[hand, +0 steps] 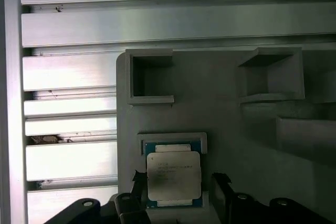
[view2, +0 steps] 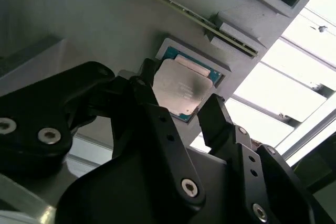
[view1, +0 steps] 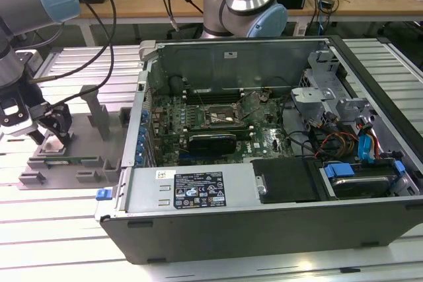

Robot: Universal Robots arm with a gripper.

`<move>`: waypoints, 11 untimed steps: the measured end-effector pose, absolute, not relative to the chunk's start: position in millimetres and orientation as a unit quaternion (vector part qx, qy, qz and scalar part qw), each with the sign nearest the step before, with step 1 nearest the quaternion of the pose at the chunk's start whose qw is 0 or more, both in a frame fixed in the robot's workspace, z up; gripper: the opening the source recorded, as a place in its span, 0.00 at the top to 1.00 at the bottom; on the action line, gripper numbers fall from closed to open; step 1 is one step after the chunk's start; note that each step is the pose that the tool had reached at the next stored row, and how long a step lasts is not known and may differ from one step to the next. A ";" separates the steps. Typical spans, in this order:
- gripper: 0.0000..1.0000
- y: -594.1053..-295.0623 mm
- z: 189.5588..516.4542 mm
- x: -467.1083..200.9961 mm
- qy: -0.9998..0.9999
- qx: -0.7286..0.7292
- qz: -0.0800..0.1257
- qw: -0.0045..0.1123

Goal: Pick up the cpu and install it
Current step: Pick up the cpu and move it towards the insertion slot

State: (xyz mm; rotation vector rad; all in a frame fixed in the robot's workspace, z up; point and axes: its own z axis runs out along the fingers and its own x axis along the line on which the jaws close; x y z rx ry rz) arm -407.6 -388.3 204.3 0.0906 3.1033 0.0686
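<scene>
Ribbed aluminium planks form the table under a lab workcell, where a grey moulded fixture sits at the exterior view's left and an open desktop computer case fills the middle. The arm's black gripper hangs low over the fixture, its jaws spread apart and closed on nothing. In both wrist views the cpu lies flat in a shallow square pocket of the fixture, silver top up with a blue-green rim showing around it. One dark finger stands at one side of the chip and the other at the opposite side (whether either pad touches the edge cannot be told). Two box-shaped holders rise from the fixture beyond the pocket in the first wrist view, with the table's slats beside them. Inside the case the green motherboard lies flat, its square metal-framed socket near the centre, well apart from the gripper. A second arm's base stands behind the case, and a wooden bench strewn with cables runs along the back of the room.
</scene>
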 end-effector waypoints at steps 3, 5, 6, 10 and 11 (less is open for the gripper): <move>0.40 -386.0 201.6 -408.2 0.999 0.029 0.022 0.019; 0.40 -383.4 199.3 -409.0 0.999 0.029 0.022 0.019; 0.40 -382.7 198.4 -410.0 0.999 0.029 0.022 0.019; 0.40 -382.2 194.9 -413.4 0.999 0.029 0.022 0.020; 0.40 -382.1 194.2 -413.5 0.999 0.029 0.022 0.020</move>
